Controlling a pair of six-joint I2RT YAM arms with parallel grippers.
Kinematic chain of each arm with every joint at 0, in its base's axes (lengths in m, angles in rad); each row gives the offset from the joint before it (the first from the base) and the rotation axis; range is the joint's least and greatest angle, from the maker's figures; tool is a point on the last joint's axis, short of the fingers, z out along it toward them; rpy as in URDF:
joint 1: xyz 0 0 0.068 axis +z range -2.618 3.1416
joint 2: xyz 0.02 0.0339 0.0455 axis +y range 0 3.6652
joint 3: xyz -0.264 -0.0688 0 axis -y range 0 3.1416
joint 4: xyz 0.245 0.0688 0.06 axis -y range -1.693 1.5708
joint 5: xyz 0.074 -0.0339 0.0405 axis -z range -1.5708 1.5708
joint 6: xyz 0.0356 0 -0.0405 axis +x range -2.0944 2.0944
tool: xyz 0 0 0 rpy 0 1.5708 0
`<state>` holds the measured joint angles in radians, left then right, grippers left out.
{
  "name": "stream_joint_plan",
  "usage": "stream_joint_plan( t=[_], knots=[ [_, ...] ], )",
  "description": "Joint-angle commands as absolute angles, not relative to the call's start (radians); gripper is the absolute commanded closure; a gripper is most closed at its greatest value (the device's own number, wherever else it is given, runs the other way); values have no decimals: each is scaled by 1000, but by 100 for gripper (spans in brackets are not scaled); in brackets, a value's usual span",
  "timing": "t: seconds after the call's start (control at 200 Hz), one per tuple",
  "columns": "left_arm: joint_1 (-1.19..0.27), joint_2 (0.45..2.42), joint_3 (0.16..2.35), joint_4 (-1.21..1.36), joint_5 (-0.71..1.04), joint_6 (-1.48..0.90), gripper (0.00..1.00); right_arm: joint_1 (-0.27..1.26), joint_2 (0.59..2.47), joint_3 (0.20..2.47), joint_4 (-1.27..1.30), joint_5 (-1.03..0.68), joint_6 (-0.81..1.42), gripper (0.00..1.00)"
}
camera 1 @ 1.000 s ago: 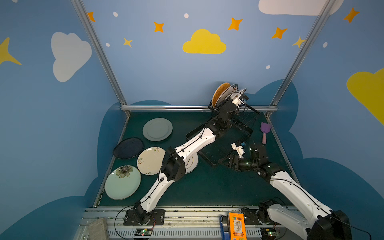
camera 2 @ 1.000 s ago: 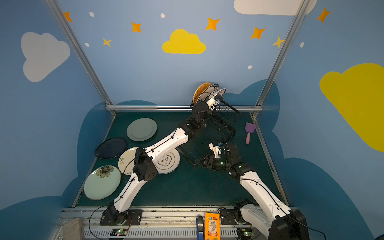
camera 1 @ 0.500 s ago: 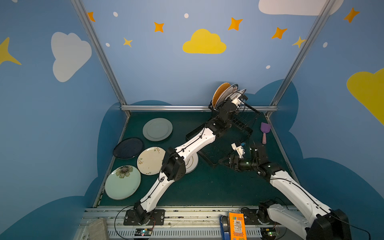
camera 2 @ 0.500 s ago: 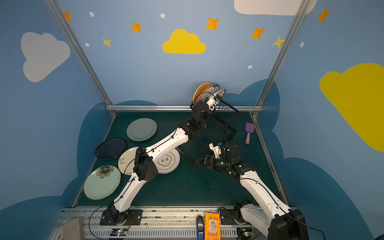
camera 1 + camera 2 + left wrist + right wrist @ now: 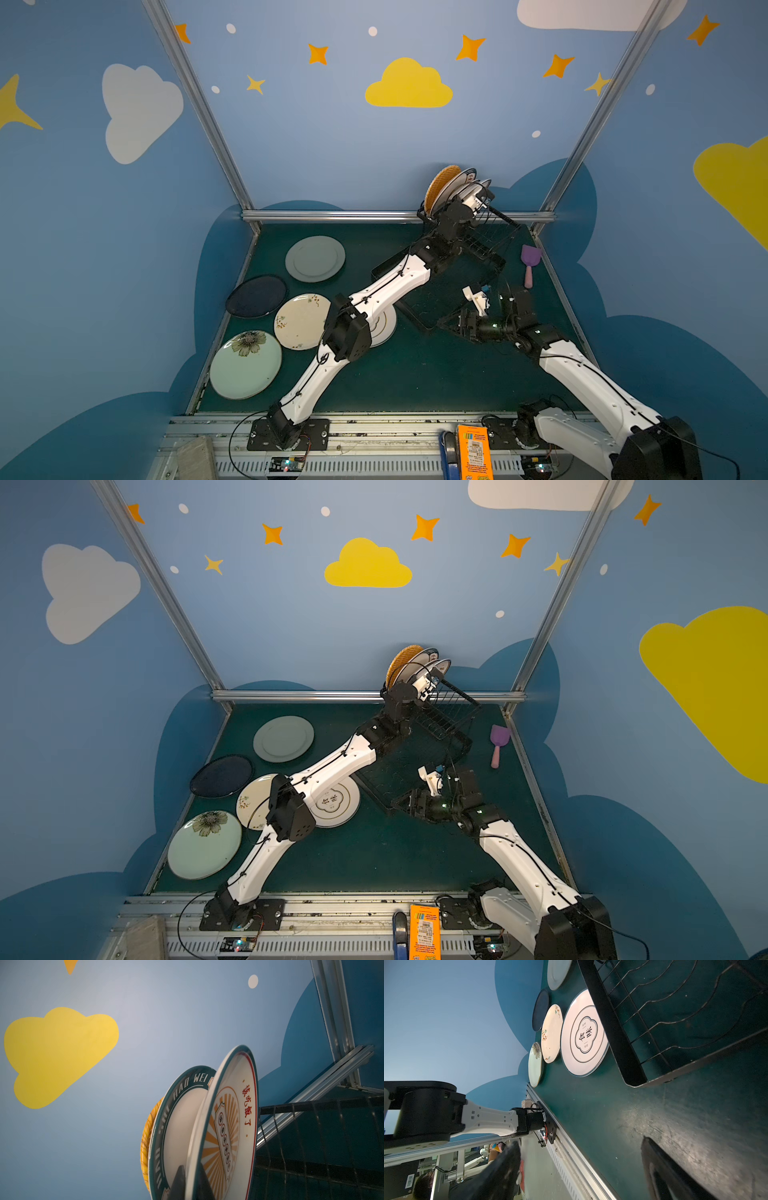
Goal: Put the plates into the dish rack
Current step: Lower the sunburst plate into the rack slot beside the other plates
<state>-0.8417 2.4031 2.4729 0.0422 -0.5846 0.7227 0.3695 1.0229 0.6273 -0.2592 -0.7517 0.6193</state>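
**Seat the sunburst plate before letting go**

The table (image 5: pixel 415 374) carries the dish rack (image 5: pixel 449 723). 5 plates (image 5: pixel 583 1032) lie flat beside the rack's tray end. At the rack's raised far end the sunburst plate (image 5: pixel 226 1126) stands upright next to the teal-rimmed plate (image 5: pixel 176 1122); its lower edge is hidden. The left hand (image 5: pixel 190 1167) flanks its rim, pinching or slack I cannot tell. Judged best: let the plate settle between wires, open fully, then back straight out. The right hand (image 5: pixel 579 1144) hangs released and empty by the rack's near corner.
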Motion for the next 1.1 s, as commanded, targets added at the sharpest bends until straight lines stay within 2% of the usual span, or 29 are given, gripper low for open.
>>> stream_joint_plan(
  t=[0.0, 0.125, 0.21, 0.466, 0.826, 1.096],
  knots=[
    [-838, 2425, 2511, 32, -577, 707, 88, 366, 1025, 621, -272, -767, 601, 11],
    [-838, 2431, 2532, 23, -581, 686, 88, 366, 1022, 619, -272, -767, 603, 11],
    [-837, 2433, 2533, 24, -574, 684, 83, 365, 1020, 621, -273, -770, 602, 11],
    [-840, 2431, 2563, 8, -574, 667, 81, 365, 1014, 618, -280, -762, 598, 11],
    [-860, 2388, 2620, -44, -568, 647, 70, 364, 987, 624, -312, -741, 588, 11],
    [-890, 2322, 2682, -175, -559, 553, 63, 364, 958, 626, -346, -705, 576, 11]
  ],
)
